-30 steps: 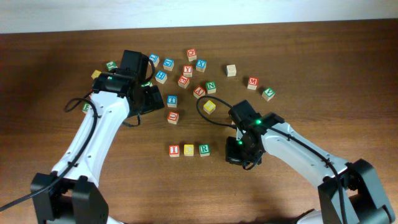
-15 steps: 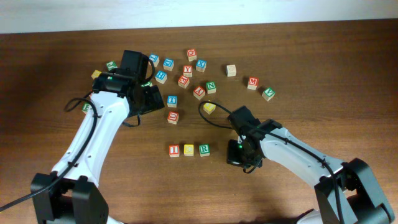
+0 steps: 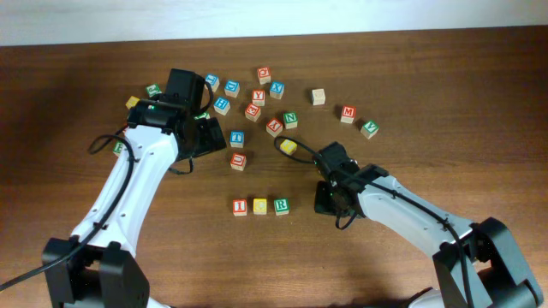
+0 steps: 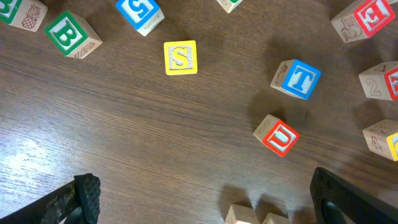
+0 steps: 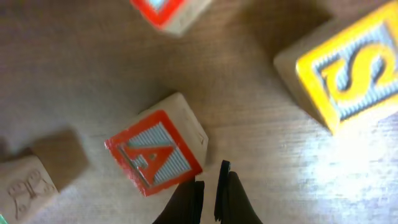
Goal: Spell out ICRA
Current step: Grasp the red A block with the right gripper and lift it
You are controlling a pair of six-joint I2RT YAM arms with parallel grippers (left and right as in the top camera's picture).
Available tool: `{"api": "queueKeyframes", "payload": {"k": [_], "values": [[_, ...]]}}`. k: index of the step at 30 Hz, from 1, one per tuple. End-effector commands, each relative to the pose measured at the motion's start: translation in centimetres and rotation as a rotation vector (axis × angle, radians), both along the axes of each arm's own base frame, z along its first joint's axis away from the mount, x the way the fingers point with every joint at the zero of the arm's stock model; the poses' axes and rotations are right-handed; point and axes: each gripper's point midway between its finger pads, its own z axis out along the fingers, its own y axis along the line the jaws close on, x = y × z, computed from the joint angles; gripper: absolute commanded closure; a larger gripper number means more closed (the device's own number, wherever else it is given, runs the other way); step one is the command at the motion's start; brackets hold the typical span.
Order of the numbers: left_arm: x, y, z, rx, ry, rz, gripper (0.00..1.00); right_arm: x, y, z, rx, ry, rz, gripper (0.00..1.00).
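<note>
On the wooden table (image 3: 445, 77), three lettered blocks are sitting in a tidy row, side by side: the I block (image 3: 240, 206), the C block (image 3: 260, 206) and the R block (image 3: 281, 206). The right claw (image 5: 210, 182) is hovering low just to the right of that row, with its fingers pressed together and gripping nothing. The red A block (image 5: 155, 152) is lying flat on the wood just beside the claw's tips, letter facing up; whether they are touching it is not clear. A yellow S block (image 5: 348, 71) is resting nearby, apart from the A block. The left claw (image 4: 205, 190) is hanging over the scattered pile at the far left of the table with its fingers spread fully wide, holding nothing. Below it, a red U block (image 4: 277, 135) and a blue T block (image 4: 297, 79) are lying close together.
</note>
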Motion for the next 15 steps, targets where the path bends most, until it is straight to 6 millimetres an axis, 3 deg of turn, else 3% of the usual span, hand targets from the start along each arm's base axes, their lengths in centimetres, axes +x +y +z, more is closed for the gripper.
{"api": "queueKeyframes", "payload": {"k": [1,3,15], "values": [[0.3,0.0,0.7,-0.004,-0.023,0.012,0.01,1.2,-1.4,0.1,-0.091,-0.071,-0.021,0.96],[0.2,0.0,0.7,-0.004,-0.022,0.012,0.01,1.9,-2.0,0.3,-0.127,-0.104,-0.033,0.96],[0.2,0.0,0.7,-0.004,-0.022,0.012,0.01,5.3,0.1,1.7,-0.032,-0.252,-0.044,0.96]]}}
